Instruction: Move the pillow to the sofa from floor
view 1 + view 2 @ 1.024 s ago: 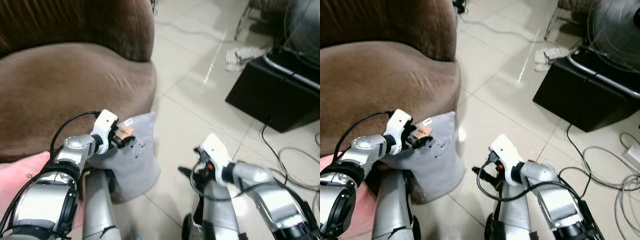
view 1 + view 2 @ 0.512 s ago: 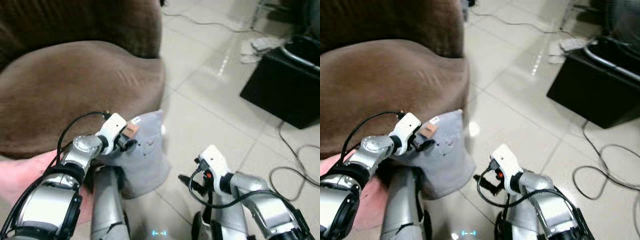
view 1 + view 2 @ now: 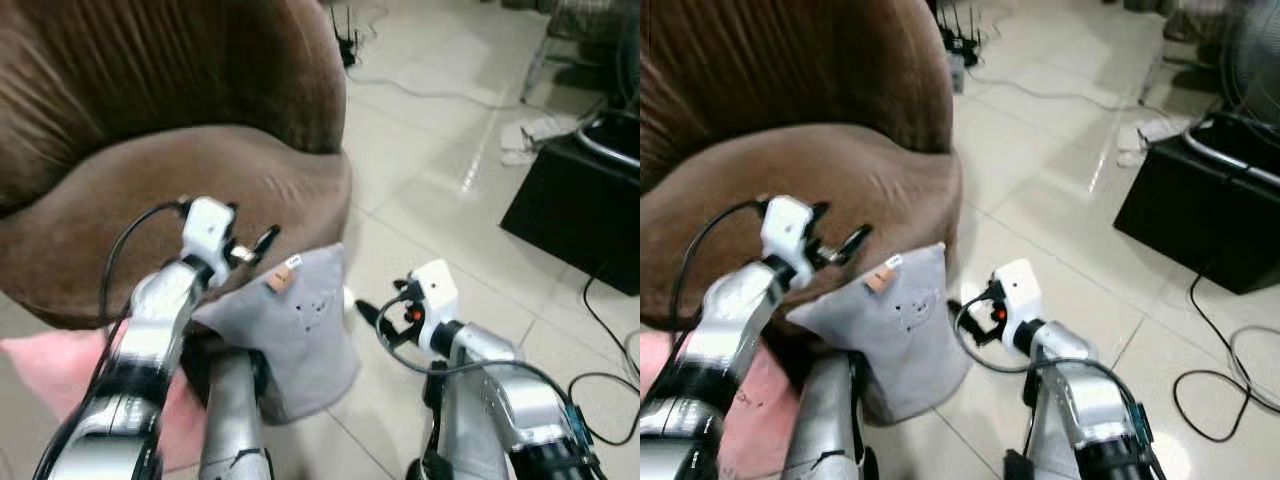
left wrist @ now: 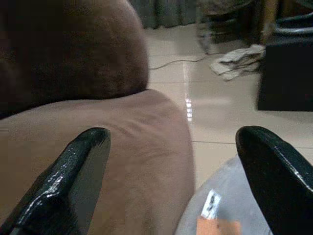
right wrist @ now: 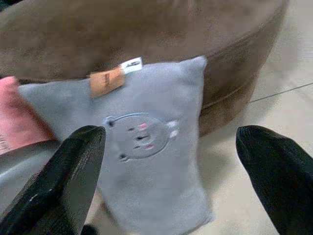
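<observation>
At the foot of the brown sofa [image 3: 190,190] the grey pillow [image 3: 295,320] stands on the tiled floor [image 3: 420,200], leaning against the sofa's front edge with its tan tag up. A second ago I had my left gripper [image 3: 258,245] pinched on the pillow's top corner by that tag; now it has lifted off and sits higher and farther in, over the seat cushion, fingers [image 4: 78,171] spread wide with nothing between them. My right gripper [image 3: 368,312] is still low near the floor and hovers just right of the pillow, its fingers [image 5: 73,166] apart too, with the pillow's printed face straight ahead of it. So the hold is gone and the pillow hasn't left the floor. I judge I need a fresh grasp, probably squeezing it from both sides. A pink cushion [image 3: 60,360] lies at near left.
</observation>
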Motion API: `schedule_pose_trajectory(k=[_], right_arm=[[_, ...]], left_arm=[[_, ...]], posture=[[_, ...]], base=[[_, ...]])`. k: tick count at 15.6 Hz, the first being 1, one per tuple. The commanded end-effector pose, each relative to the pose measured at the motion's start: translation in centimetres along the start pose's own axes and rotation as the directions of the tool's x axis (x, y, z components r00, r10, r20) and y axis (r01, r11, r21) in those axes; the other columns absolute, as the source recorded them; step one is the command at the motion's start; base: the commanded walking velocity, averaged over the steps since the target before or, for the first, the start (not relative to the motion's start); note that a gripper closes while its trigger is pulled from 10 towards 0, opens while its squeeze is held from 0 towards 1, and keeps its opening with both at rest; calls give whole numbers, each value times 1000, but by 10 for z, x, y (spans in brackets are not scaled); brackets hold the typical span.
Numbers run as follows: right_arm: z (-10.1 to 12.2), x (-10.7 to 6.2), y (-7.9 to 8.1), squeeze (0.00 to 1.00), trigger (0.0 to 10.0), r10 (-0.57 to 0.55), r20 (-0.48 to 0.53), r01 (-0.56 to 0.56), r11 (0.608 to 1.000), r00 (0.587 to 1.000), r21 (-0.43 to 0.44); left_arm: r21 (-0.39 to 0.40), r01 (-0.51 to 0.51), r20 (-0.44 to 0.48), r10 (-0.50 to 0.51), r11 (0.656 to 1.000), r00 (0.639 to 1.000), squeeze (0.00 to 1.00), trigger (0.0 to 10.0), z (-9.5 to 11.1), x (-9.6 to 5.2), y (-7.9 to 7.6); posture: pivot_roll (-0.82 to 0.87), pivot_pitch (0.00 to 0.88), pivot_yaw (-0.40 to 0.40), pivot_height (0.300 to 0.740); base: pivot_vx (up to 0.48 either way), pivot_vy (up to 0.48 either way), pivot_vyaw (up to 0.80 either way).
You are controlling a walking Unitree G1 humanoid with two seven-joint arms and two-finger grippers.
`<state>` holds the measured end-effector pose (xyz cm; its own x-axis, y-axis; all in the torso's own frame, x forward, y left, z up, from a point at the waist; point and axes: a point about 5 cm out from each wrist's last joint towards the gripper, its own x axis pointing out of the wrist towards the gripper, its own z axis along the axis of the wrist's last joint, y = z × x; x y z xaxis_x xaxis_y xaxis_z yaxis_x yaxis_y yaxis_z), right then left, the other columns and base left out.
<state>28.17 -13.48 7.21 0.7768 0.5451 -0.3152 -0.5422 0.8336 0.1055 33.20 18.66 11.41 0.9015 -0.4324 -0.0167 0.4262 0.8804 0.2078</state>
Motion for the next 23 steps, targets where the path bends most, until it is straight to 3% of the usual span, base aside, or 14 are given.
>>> schedule_pose_trajectory(k=[1, 2, 4, 5, 6, 7, 8, 11, 13, 16, 18, 20, 23], right_arm=[[7, 4, -6, 0, 10000, -48, 33, 49, 998, 998, -39], [12, 7, -10, 0, 10000, -86, 56, 89, 995, 995, -48], [44, 13, -35, 0, 10000, -386, 226, 398, 917, 894, -10], [47, 13, -35, 0, 10000, -399, 245, 417, 908, 884, -26], [46, 13, -34, 0, 10000, -405, 246, 427, 903, 881, -42], [35, 17, -29, 0, 10000, -405, 215, 412, 911, 889, 14], [27, 24, -22, 0, 10000, -381, 174, 386, 923, 908, 7], [23, 28, -12, 0, 10000, -342, 166, 344, 939, 925, 17], [11, 14, -15, 0, 10000, -351, 128, 354, 935, 927, 0], [5, -3, -26, 0, 10000, -361, 115, 363, 932, 925, 6], [4, -6, -28, 0, 10000, -346, 98, 350, 936, 933, -28], [7, -16, -28, 0, 10000, -324, 84, 329, 943, 942, -56], [1, -28, -19, 0, 10000, -294, 61, 298, 952, 954, -66]], left_arm=[[39, -19, -13, 19, 999, 1000, 0, 10000, -1, -4, -4], [22, -38, -4, 38, 999, 999, 0, 10000, -2, -7, -5], [-47, -107, 38, 109, 993, 993, 0, 10000, -4, -30, -15], [-58, -125, 20, 126, 990, 992, 0, 10000, -8, -37, -17], [-43, -158, 15, 158, 987, 987, 0, 10000, -12, -45, -19], [-51, -234, 0, 235, 971, 972, 0, 10000, -18, -64, -21], [9, -232, -36, 232, 973, 972, 0, 10000, -24, -71, -29], [-16, -203, -16, 203, 979, 979, 0, 10000, -5, -70, -32], [37, -157, -41, 159, 987, 986, 0, 10000, -5, -64, -33], [79, -181, -23, 183, 980, 983, 0, 10000, 10, -59, -20], [76, -189, -27, 192, 979, 981, 0, 10000, 15, -62, -16], [94, -169, -79, 176, 981, 981, 0, 10000, 6, -80, -20], [97, -152, -92, 161, 984, 983, 0, 10000, 12, -88, -26]], posture=[[72, 0, 45, 480], [72, 0, 43, 480], [66, 0, 35, 480], [68, 0, 24, 480], [75, 0, 5, 480], [97, 0, -43, 480], [119, 0, -50, 480], [109, 0, -3, 480], [109, 0, 21, 480], [88, 0, 17, 480], [91, 0, 17, 480], [89, 94, 9, 480], [94, 162, 18, 480]], base=[[0, 0, 0], [0, 0, 0], [0, 0, 0], [0, 0, 0], [0, 0, 0], [0, 0, 0], [0, 0, 0], [0, 0, 0], [0, 0, 0], [0, 0, 0], [0, 0, 0], [0, 0, 0], [0, 0, 0]])
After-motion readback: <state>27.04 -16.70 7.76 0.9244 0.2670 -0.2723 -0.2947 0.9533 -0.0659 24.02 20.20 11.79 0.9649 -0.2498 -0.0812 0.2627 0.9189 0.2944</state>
